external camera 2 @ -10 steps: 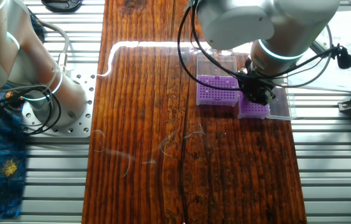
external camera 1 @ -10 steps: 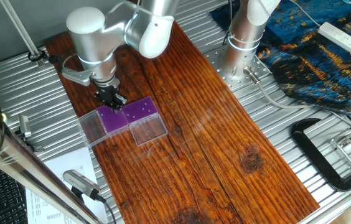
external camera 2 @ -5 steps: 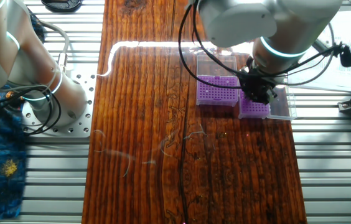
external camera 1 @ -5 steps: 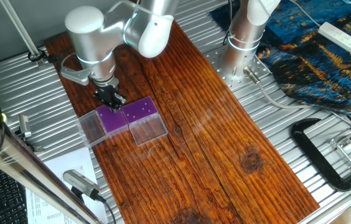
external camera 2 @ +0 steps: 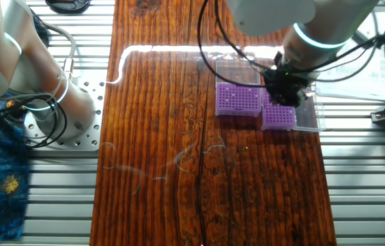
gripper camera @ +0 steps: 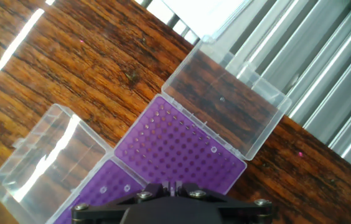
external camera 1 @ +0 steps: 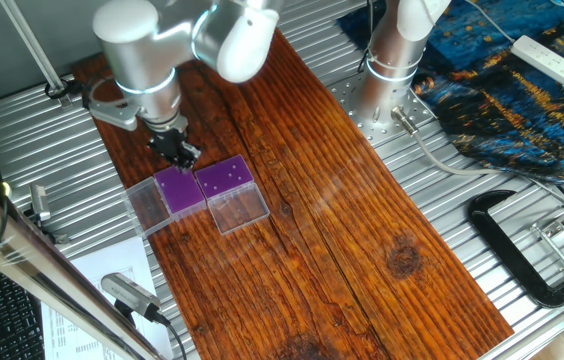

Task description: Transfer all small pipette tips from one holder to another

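Two purple holders stand side by side with their clear lids open. One holder (external camera 1: 180,190) (external camera 2: 278,117) (gripper camera: 178,152) lies under my gripper and shows one small pipette tip (gripper camera: 213,149) near its corner. The other holder (external camera 1: 227,178) (external camera 2: 237,100) (gripper camera: 104,193) carries several pale tips (gripper camera: 127,186). My gripper (external camera 1: 177,153) (external camera 2: 282,92) (gripper camera: 172,185) hangs a little above the first holder. Its fingers are nearly together, with a thin pale tip pinched between them.
Open clear lids (gripper camera: 228,118) (gripper camera: 45,155) stick out from both holders on the wooden board (external camera 1: 362,230). Ribbed metal table (gripper camera: 331,81) lies past the board edge. A second arm base (external camera 1: 387,70), a black clamp (external camera 1: 522,250) and papers (external camera 1: 112,290) stand around.
My gripper has lifted off the purple holder. The holders have not moved.
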You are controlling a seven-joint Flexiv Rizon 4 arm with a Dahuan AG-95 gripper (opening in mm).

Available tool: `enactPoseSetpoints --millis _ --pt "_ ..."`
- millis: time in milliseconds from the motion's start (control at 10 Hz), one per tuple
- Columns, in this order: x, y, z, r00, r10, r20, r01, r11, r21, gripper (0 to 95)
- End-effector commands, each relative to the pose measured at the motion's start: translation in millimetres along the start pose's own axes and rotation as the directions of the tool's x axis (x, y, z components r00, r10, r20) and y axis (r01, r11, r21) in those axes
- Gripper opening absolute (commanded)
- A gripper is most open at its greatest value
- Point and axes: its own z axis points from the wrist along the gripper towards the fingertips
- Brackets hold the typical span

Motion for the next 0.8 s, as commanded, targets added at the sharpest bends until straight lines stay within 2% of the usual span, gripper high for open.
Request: enactPoseSetpoints --millis 100,300,600,800 --pt "9.4 13.6 -1.8 0.999 0.035 0.002 -0.035 0.999 0.003 0.0" --pt "16.4 31.3 2.2 0.997 0.078 0.002 -0.078 0.997 0.007 0.0" --pt "29.5 36.4 10.5 0.997 0.074 0.008 -0.074 0.997 0.008 0.0" --pt "33.8 37.4 14.6 0.997 0.076 0.015 -0.077 0.997 0.007 0.0"
